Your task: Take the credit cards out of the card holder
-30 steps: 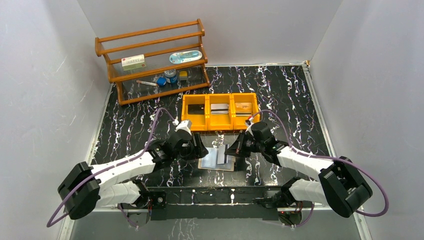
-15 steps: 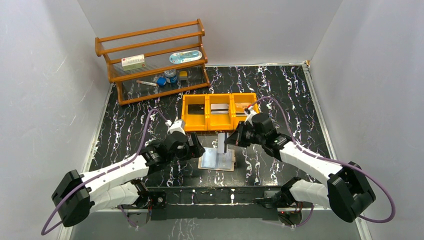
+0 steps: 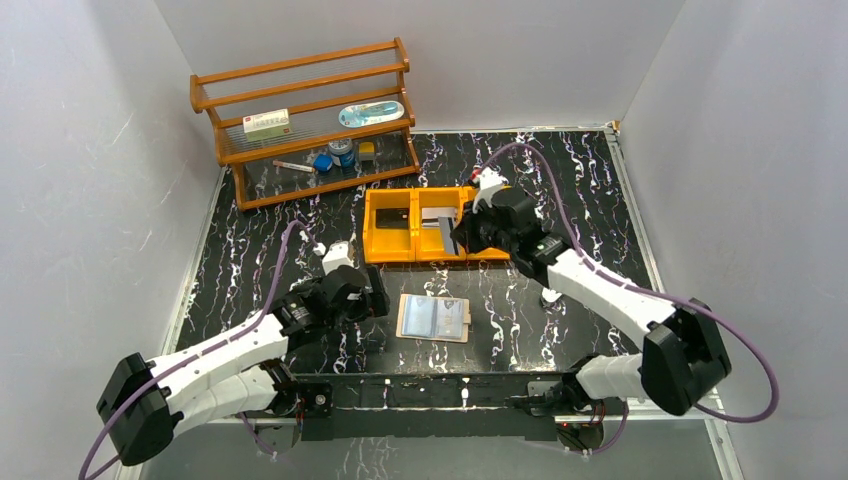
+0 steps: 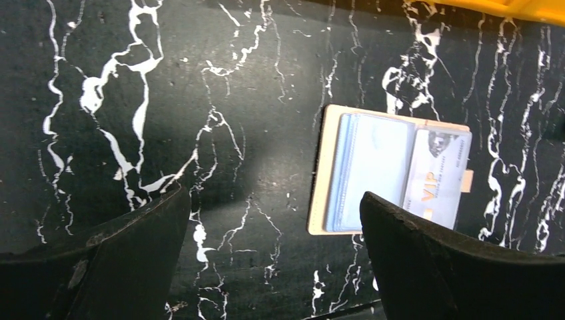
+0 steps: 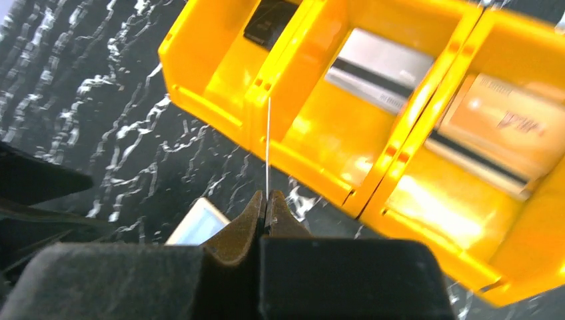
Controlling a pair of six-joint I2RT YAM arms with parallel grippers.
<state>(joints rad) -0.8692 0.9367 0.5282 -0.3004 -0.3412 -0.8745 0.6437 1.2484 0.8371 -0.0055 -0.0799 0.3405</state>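
Observation:
The card holder lies open and flat on the black marble table, tan rim and pale blue pockets up. A silvery VIP credit card sits in its right pocket. My left gripper stands open just left of the card holder, with nothing between its fingers. My right gripper is shut on a credit card that I see edge-on as a thin pale line. It hangs over the front wall of the yellow bin, at the middle compartment.
The yellow bin holds a dark card, a silvery card and a tan card, one per compartment. A wooden rack with small items stands at the back left. Grey walls close in both sides.
My right gripper has lifted a card off the card holder and carried it back to the yellow bin. The left gripper has opened and drawn back to the left, off the holder.

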